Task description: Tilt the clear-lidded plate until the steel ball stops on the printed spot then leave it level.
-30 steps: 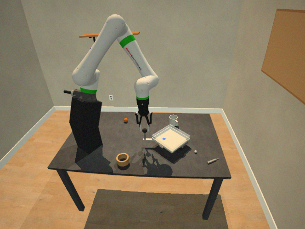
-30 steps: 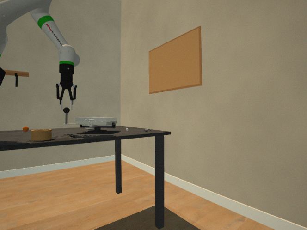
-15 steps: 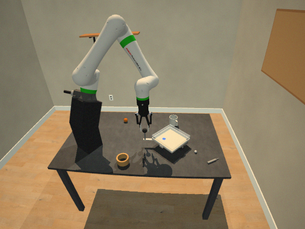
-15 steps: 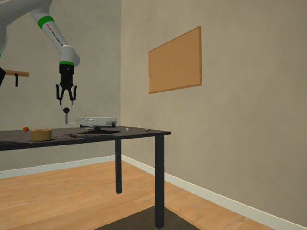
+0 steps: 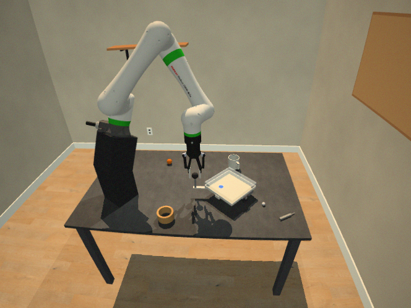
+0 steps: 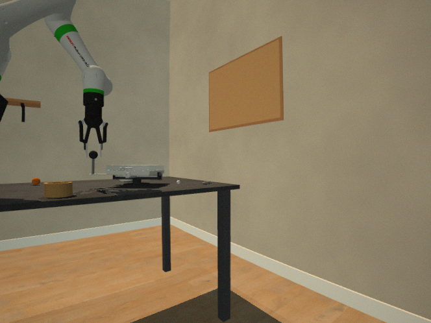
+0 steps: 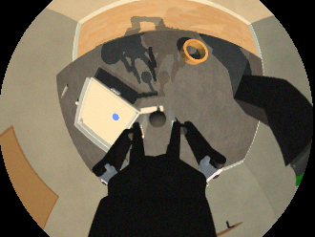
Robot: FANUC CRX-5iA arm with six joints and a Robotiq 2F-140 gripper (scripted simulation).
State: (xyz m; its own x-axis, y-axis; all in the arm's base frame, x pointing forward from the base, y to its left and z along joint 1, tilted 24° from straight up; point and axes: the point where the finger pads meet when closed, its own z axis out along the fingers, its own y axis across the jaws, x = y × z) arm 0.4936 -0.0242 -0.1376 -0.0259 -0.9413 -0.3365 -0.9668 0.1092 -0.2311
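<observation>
Step in hand (judged): engage the handle of the plate; tilting should follow. The gripper is partly open, its fingers straddling the black knob with a visible gap on both sides. It holds nothing.

Next move: centre the fingers on the knob, close, then apply small tilts. Excess tilt could carry the ball past the spot.

The clear-lidded plate is square, with a cream floor and clear walls, and stands raised above the table on a dark support. It appears near level; exact level cannot be confirmed. The pale bar extends from one corner of the plate to the knob's stem. The blue spot lies inside, toward that corner. The steel ball cannot be made out inside.

Near the plate's far side stands the mug; contact cannot be ruled out. A small pale ball rests outside, apart from the plate.

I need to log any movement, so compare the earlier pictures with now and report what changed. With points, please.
Nothing visibly changed: no move shows, and nothing was taken hold of or let go. The tool [image 5: 194, 177] [image 6: 93, 155] [image 7: 157, 117] remains open around the black knob [image 5: 194, 175] [image 6: 93, 154] [image 7: 157, 118], and the plate [image 5: 234, 190] [image 6: 135, 170] [image 7: 97, 112] stayed put.
</observation>
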